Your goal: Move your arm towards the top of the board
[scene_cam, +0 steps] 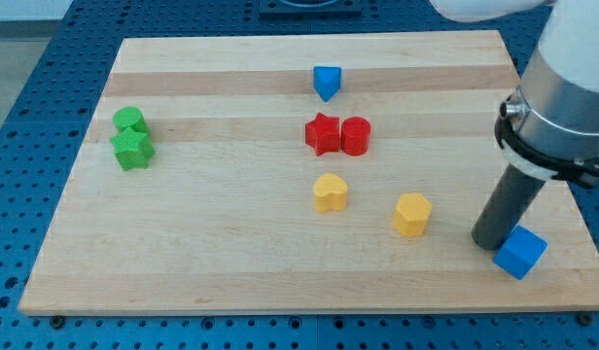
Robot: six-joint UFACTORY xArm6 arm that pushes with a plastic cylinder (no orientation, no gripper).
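Note:
My tip rests on the wooden board near its lower right corner. It touches or nearly touches the blue cube, which lies just to its lower right. The yellow hexagonal block sits to the tip's left. A yellow heart-shaped block lies further left. A red star and a red cylinder stand side by side in the middle. A blue triangular block sits near the view's top.
Two green blocks, a cylinder and a star, sit together at the view's left. The arm's grey and white body hangs over the board's right edge. Blue perforated table surrounds the board.

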